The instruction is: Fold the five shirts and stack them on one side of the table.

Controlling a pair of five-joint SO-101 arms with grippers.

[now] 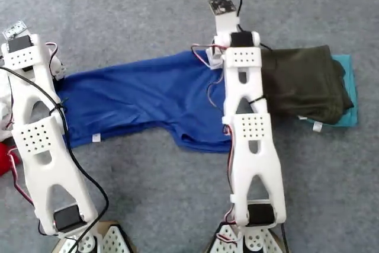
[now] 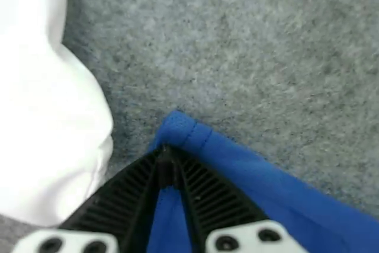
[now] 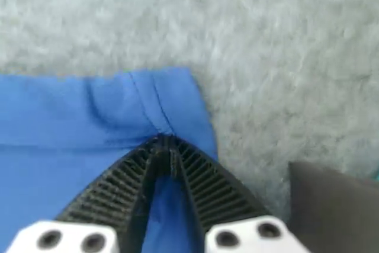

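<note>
A blue shirt lies spread across the middle of the grey table. My left gripper is shut on the blue shirt's corner near its left end, beside a white shirt. My right gripper is shut on a hemmed corner of the blue shirt at its far right edge. In the high view the left arm covers the shirt's left end and the right arm its right end. A folded dark olive shirt rests on a folded teal shirt at the right.
A white shirt and a red shirt lie at the table's left edge. Grey table surface is bare in front of the blue shirt and behind it.
</note>
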